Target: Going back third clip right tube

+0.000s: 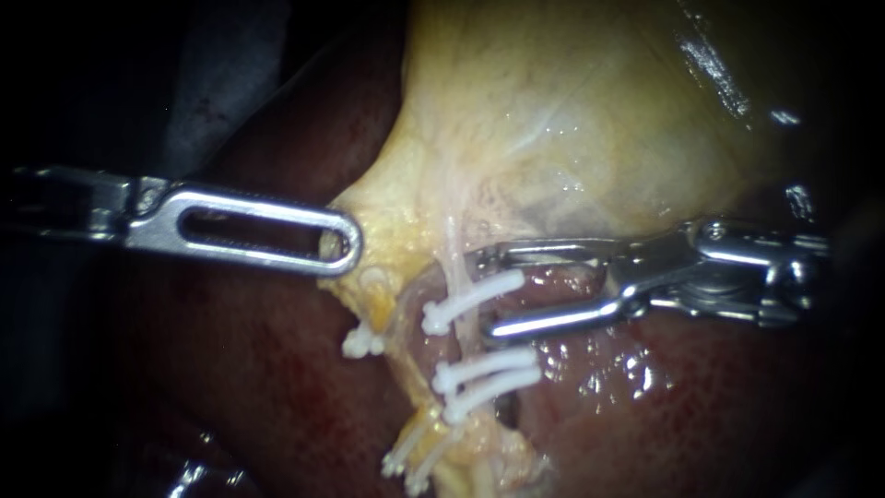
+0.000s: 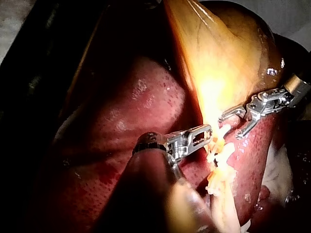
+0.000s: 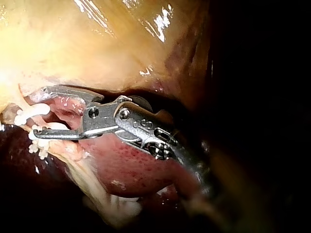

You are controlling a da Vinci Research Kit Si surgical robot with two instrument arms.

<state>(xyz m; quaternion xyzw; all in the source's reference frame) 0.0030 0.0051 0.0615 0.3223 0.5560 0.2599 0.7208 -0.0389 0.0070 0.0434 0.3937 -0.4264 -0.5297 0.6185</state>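
Between parted jaws of right instrument [image 1: 484, 295]: white plastic clip [image 1: 470, 300], likely stiff, on thin pale right tube [image 1: 454, 267], likely soft, tearable; grasp neither. Yellow gallbladder [image 1: 553, 111] edge clenched by left instrument [image 1: 346, 244].

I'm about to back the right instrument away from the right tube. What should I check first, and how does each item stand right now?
1. Right instrument open and gripping nothing: ok.
2. Three clips across the right tube: ok. The top clip, middle clip and lowest clip are all in place.
3. Top clip free of the right instrument: cannot tell. It lies between the two open tips, and contact is not visible.
4. Left instrument holding the gallbladder edge: ok, it looks shut on it.
5. Fresh bleeding around the clips: none visible, ok.
6. Liver under the exit path: ok, the instrument appears to be above it.
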